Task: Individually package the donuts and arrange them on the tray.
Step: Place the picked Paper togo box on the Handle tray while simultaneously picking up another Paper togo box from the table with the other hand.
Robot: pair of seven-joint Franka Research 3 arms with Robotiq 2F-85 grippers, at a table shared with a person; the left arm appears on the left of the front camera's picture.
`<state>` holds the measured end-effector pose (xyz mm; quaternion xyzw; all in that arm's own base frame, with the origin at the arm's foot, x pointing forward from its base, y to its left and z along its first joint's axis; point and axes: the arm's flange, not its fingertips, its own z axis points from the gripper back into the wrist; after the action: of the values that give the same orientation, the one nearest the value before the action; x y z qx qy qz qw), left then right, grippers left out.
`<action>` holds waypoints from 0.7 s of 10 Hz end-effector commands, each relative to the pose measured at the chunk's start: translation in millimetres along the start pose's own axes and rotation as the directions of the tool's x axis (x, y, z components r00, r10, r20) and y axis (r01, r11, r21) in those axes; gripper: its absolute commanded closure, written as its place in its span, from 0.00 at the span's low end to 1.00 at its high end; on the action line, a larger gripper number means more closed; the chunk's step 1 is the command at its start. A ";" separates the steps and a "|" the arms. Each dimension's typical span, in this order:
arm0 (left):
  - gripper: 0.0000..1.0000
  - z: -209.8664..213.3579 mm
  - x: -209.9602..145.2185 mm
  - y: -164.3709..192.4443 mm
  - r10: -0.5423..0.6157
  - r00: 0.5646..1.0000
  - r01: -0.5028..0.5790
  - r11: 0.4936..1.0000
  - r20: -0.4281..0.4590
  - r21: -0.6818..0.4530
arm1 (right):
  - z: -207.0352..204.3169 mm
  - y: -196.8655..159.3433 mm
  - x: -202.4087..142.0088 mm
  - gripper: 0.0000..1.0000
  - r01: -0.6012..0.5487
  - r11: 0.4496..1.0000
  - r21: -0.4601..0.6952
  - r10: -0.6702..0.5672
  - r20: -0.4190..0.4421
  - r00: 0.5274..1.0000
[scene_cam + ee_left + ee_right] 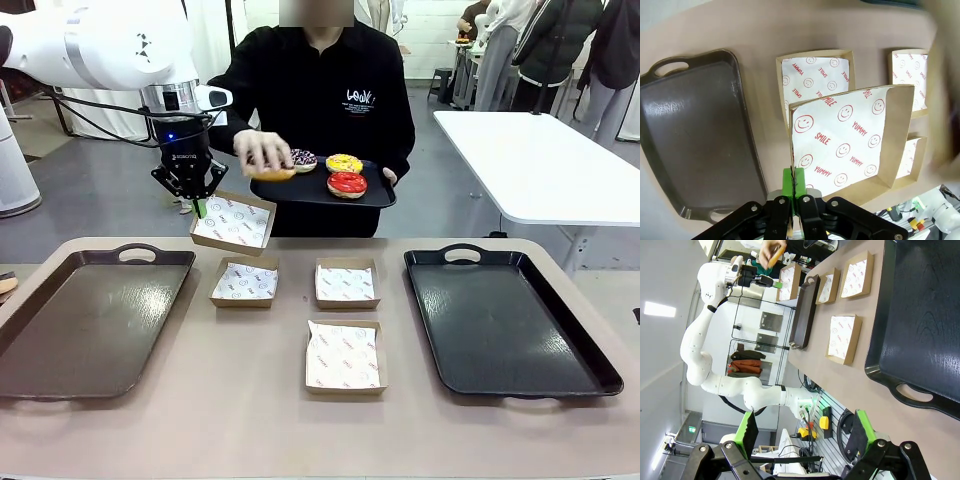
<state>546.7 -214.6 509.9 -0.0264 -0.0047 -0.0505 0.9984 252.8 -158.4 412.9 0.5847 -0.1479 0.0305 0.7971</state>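
Four donuts [347, 184] are up at the far side of the table [250, 420], none boxed yet.

In the front view, a dark sprinkled donut [303, 158], a yellow donut [344, 163] and a red donut [347, 184] sit on the small black tray [300, 193] the person holds. The person's hand [262, 150] carries the brown-glazed donut [273, 174] off that tray's left edge, towards the lifted box [233, 222]. The left gripper [199, 205] is clenched on that box's left wall, hanging it above the table's far-left part. Three more boxes [345, 356] lie mid-table, between a brown tray [90, 330] at the left edge and a big black tray [510, 330] at the right edge.

In the left wrist view, the left gripper [794, 182] pinches liner and cardboard wall together at one edge of the lifted box [850, 145], which hangs tilted. Thin card gripped this way will likely sag when a donut lands.

In the right wrist view, the right gripper [804, 435] has its jaws spread wide on nothing, off the handle end of the big black tray [925, 315].

The donuts look light, soft and sticky-topped. They are best moved by a box wall, or touched low on the bare sides, never on the glaze.
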 end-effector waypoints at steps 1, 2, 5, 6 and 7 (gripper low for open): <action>1.00 2.8 -2.7 0.1 0.017 1.000 -0.017 1.000 0.001 0.003 | -0.5 -0.6 0.1 0.00 -0.013 1.000 0.017 0.013 0.008 1.000; 1.00 2.8 -2.7 0.1 0.017 1.000 -0.017 1.000 0.001 0.003 | -0.5 -0.6 0.1 0.00 -0.013 1.000 0.017 0.013 0.008 1.000; 1.00 2.8 -2.7 0.1 0.017 1.000 -0.017 1.000 0.001 0.003 | -0.5 -0.6 0.1 0.00 -0.013 1.000 0.017 0.013 0.008 1.000; 1.00 2.8 -2.7 0.1 0.017 1.000 -0.017 1.000 0.001 0.003 | -0.5 -0.6 0.1 0.00 -0.013 1.000 0.017 0.013 0.008 1.000; 1.00 2.8 -2.7 0.1 0.017 1.000 -0.017 1.000 0.001 0.003 | -0.5 -0.6 0.1 0.00 -0.013 1.000 0.017 0.013 0.008 1.000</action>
<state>546.8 -214.3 509.8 -0.0263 -0.0046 -0.0503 0.9984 252.8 -158.4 412.9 0.5847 -0.1479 0.0305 0.7971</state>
